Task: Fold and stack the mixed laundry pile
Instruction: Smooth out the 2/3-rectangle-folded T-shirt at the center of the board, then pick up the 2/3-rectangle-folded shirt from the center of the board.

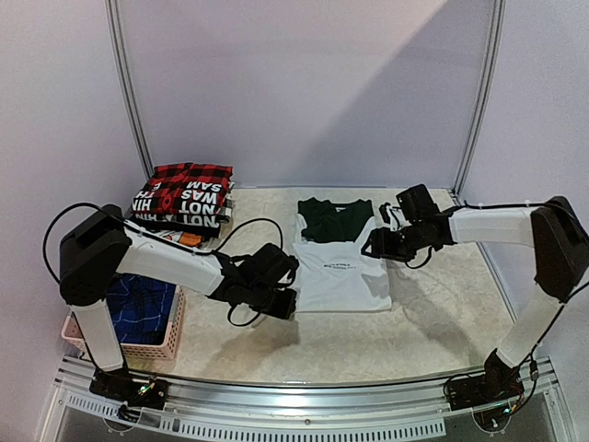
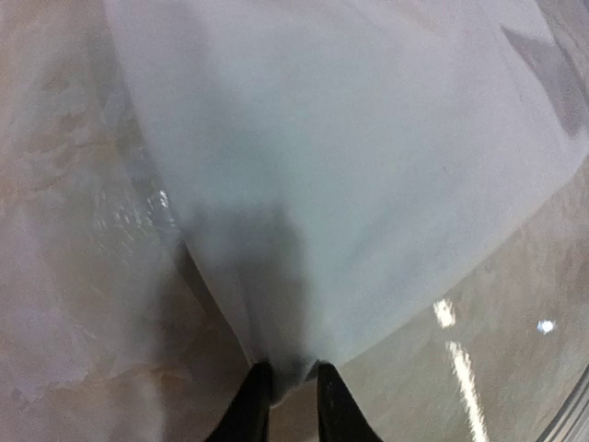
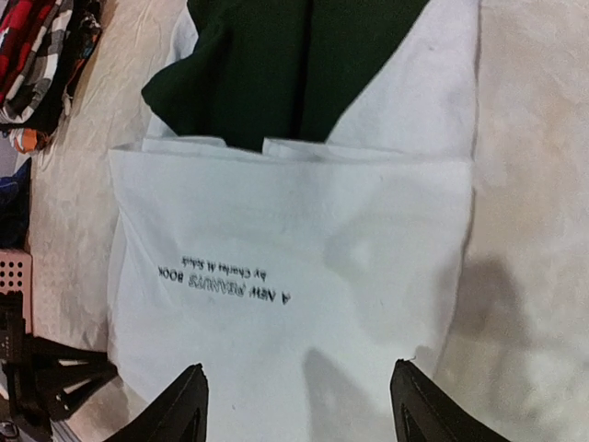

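One white T-shirt (image 1: 340,276) lies flat: left gripper (image 2: 293,382) nearly closed, pinching its edge; right gripper (image 3: 299,368) spread wide above it, empty.

Left arm (image 1: 170,262), right arm (image 1: 492,224): white links, black joints, black fingers (image 3: 184,405), looping black cables (image 1: 44,249)
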Tool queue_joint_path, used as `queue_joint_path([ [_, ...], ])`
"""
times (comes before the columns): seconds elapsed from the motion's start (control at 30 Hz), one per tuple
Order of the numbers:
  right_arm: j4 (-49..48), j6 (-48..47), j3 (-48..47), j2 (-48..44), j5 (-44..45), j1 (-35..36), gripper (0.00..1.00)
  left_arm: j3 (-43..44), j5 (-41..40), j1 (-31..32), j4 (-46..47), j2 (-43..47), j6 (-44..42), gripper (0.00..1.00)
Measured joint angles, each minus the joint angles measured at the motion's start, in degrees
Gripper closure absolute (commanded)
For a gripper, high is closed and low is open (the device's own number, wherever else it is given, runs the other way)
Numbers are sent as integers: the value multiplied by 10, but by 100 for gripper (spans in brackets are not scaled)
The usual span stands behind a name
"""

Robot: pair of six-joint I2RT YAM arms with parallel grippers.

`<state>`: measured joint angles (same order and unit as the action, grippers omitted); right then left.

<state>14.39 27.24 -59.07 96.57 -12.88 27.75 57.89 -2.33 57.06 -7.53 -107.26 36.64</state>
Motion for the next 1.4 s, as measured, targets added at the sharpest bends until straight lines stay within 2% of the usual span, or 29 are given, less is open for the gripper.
queue_joint_path([
  [0.13, -3, 28, 99, -98, 15, 10, 31, -25, -7, 7, 16, 18, 3, 49],
  [0.23, -16, 62, 172, -146, 12, 16, 31, -39, -14, 10, 26, 30, 11, 43],
  [0.43, -21, 121, 285, -230, 2, 30, 33, -66, -26, 12, 37, 51, 13, 43],
  [0.63, -45, 152, 317, -287, -7, 30, 41, -81, -26, 12, 45, 61, 13, 43],
  [0.77, -87, 171, 340, -275, -14, 30, 45, -89, -19, 12, 68, 61, 14, 43],
  [1.0, -170, 191, 353, -195, -34, 30, 56, -106, 0, 10, 112, 61, 18, 44],
  [1.17, -241, 199, 353, -149, -49, 30, 73, -112, 4, 8, 125, 61, 21, 45],
  [1.33, -265, 205, 356, -132, -55, 30, 77, -115, 5, 7, 130, 61, 24, 45],
  [1.4, -271, 205, 359, -132, -55, 30, 81, -117, 5, 6, 134, 61, 25, 45],
])
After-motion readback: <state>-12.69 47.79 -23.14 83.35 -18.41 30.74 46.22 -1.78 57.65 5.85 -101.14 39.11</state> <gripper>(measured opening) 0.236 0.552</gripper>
